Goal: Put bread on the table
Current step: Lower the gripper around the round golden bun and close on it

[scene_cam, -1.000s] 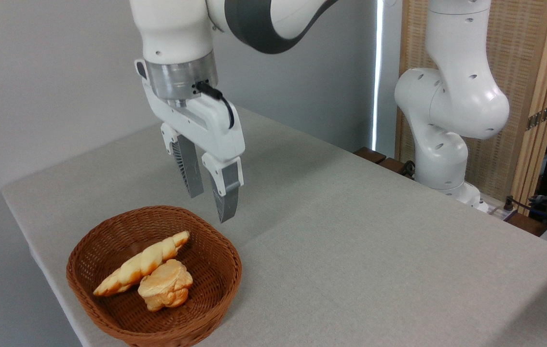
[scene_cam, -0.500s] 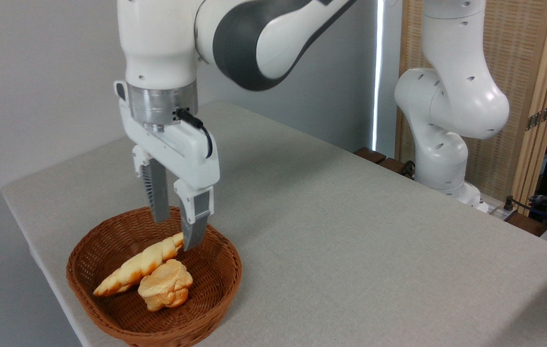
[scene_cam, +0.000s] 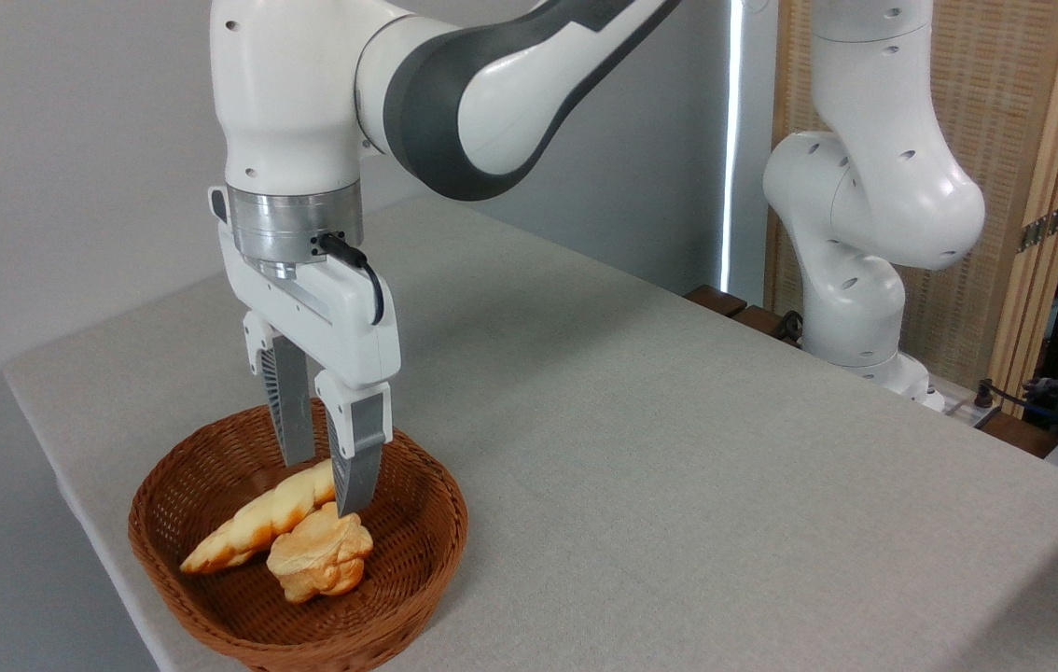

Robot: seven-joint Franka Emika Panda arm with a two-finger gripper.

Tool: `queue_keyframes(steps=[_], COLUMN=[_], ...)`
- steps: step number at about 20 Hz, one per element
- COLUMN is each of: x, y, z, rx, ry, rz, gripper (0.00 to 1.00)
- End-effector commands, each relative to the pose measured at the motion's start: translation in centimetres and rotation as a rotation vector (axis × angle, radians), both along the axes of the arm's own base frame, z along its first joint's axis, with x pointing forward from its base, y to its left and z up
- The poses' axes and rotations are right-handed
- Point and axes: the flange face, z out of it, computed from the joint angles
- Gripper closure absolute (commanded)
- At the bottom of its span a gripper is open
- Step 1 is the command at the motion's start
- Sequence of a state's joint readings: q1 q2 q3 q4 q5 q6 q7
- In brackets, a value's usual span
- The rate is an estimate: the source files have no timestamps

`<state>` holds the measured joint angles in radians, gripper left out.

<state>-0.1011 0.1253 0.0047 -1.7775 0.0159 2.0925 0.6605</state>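
A brown wicker basket (scene_cam: 298, 551) sits near the front left corner of the table (scene_cam: 678, 448), which has a light grey cloth on it. Inside the basket are two pieces of bread. The bread (scene_cam: 320, 566) for the job is a small, round, lumpy bun with a golden top and paler sides. It lies in the middle of the basket, a bit toward the front. Just behind it and to the left lies a long twisted loaf (scene_cam: 260, 519), slanting up toward the back of the basket, and the two touch or nearly touch. The white robot arm (scene_cam: 454, 84) reaches over from the right and bends down above the basket. Its gripper (scene_cam: 326, 485) points straight down into the basket, with two grey fingers (scene_cam: 354, 467) set wide apart. The gap between them is wide, and they hold nothing. The front finger tip is right above the bun, close to its top edge, and I cannot tell if it touches. The back finger comes down by the top end of the twisted loaf. The base of the arm (scene_cam: 865, 280) stands far off to the right of the basket, past the table's back edge, in front of a woven wooden screen (scene_cam: 1005, 187).
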Motion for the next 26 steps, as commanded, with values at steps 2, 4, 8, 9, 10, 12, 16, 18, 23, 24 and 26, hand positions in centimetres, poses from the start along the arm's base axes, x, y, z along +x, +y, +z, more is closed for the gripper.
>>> queue_keyframes(steps=[2, 4, 8, 9, 10, 12, 16, 18, 23, 24, 26], x=[0.7, 0.8, 1.0, 0.9, 0.9, 1.0, 1.1, 1.1, 1.4, 1.5, 1.7], y=[-0.4, -1.3, -1.5, -1.5, -1.5, -1.3, -0.3, -0.1, 0.5, 0.5, 0.5], z=[-1.1, -2.1, -3.1, -3.2, -3.3, -3.3, -3.7, -3.9, -5.2, -5.4, -6.0], rx=[0.043, 0.055, 0.093, 0.101, 0.110, 0.130, 0.152, 0.158, 0.166, 0.167, 0.167], ry=[0.004, 0.022, 0.046, 0.050, 0.052, 0.053, 0.064, 0.072, 0.095, 0.098, 0.098], rz=[-0.033, -0.119, -0.340, -0.390, -0.444, -0.566, -0.690, -0.739, -0.818, -0.819, -0.821], gripper=[0.00, 0.00, 0.00, 0.00, 0.00, 0.00, 0.00, 0.00, 0.00, 0.00, 0.00])
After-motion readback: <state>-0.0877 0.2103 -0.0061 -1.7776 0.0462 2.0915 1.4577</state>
